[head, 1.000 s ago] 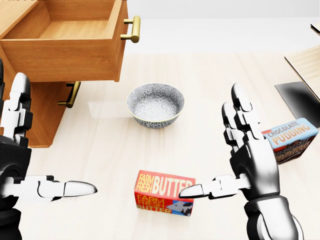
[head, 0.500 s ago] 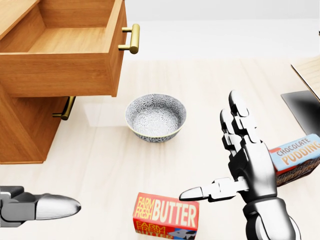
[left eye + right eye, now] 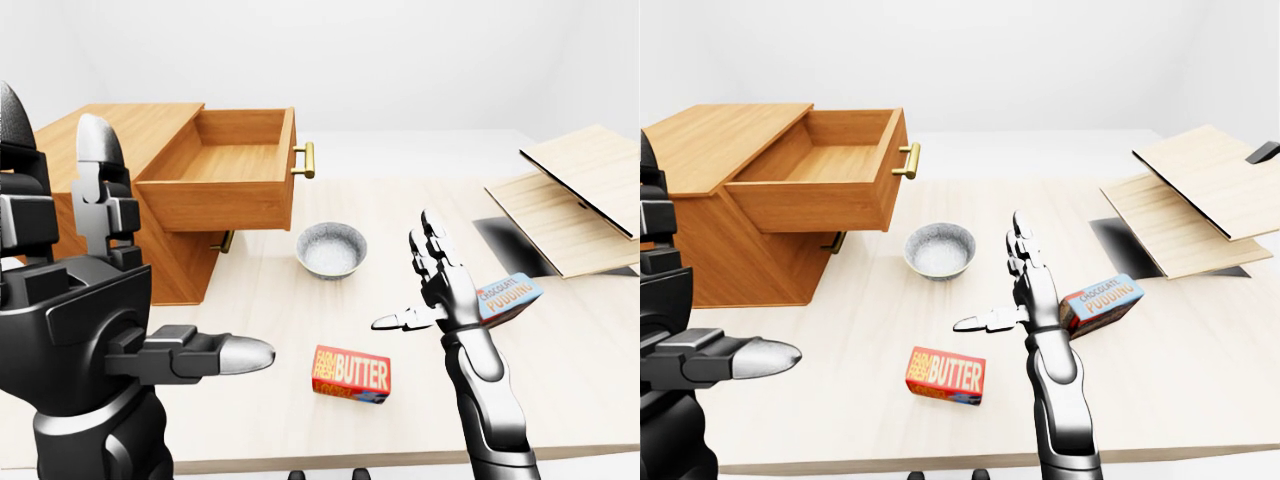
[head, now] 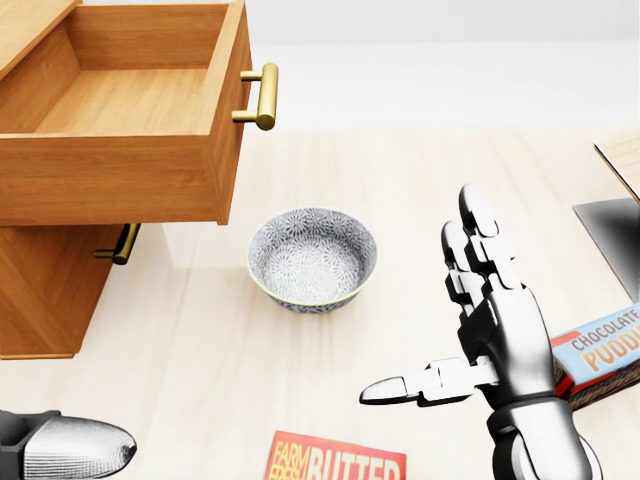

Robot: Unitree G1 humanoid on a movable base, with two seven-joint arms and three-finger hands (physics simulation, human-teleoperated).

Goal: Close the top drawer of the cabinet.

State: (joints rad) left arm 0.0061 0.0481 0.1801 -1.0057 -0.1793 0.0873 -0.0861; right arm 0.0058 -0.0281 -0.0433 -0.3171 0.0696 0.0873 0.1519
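Observation:
The wooden cabinet (image 3: 710,235) stands at the left of the table. Its top drawer (image 4: 130,110) is pulled far out and is empty inside, with a brass handle (image 4: 262,96) on its face. My left hand (image 3: 160,260) looms at the left of the left-eye view, open, fingers up and thumb pointing right, below and short of the drawer. Only its thumb tip (image 4: 75,447) shows in the head view. My right hand (image 4: 425,300) is open too, fingers spread upward, to the right of the bowl and well away from the drawer. Neither hand touches anything.
A patterned grey bowl (image 4: 312,258) sits just below the drawer's face. A red butter box (image 3: 350,374) lies between my hands, and a chocolate pudding box (image 3: 510,298) lies behind my right hand. Wooden boards (image 3: 575,200) lie stacked at the right. The lower drawer handle (image 4: 120,245) shows under the open drawer.
The whole head view has shifted: drawer, bowl and butter box slid down and grew larger as the camera moved closer. My left hand dropped to the bottom-left corner. The right hand kept its open pose.

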